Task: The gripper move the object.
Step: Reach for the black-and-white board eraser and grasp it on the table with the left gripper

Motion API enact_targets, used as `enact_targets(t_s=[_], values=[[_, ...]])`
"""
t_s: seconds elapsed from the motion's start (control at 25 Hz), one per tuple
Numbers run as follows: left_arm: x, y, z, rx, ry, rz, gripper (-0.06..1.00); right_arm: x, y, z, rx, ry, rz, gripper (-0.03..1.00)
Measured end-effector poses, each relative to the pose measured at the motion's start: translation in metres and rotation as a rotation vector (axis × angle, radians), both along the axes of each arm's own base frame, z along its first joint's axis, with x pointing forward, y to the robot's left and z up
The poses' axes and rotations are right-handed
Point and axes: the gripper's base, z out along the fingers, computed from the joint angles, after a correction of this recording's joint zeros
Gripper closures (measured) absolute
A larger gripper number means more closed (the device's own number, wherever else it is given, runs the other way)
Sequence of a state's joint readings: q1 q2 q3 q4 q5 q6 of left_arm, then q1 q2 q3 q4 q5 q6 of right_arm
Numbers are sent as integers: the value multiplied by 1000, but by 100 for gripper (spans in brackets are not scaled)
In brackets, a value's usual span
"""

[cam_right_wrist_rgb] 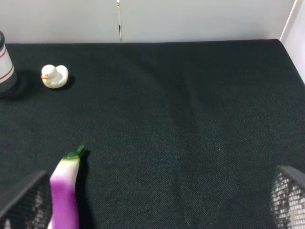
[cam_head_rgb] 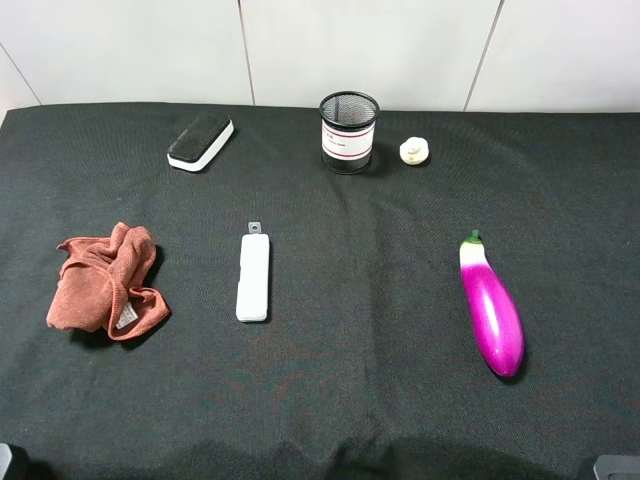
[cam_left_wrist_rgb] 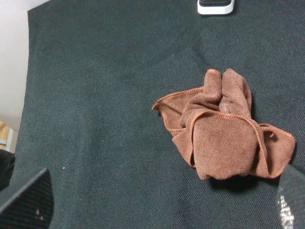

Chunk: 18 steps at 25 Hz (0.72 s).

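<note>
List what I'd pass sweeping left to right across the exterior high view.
Rust-brown cloth → black-topped board eraser → slim white bar → black mesh pen cup → small white duck figure → purple eggplant.

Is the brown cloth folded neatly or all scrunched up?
Scrunched up. The cloth lies in a lumpy heap, its stitched edges curling over each other.
</note>
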State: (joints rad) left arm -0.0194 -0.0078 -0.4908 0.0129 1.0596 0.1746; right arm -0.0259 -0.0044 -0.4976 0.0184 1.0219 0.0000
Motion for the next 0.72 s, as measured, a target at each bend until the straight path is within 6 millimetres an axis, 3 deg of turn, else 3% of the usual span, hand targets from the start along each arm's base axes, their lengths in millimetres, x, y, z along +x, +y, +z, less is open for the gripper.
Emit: enact_targets(t_s=[0.52, 0.72], values=[[0, 1, 0, -28, -1, 26, -5, 0, 0, 0, 0, 0, 0, 27], [12, 0, 5, -29, 73, 32, -5, 0, 0, 0, 0, 0, 0, 27]])
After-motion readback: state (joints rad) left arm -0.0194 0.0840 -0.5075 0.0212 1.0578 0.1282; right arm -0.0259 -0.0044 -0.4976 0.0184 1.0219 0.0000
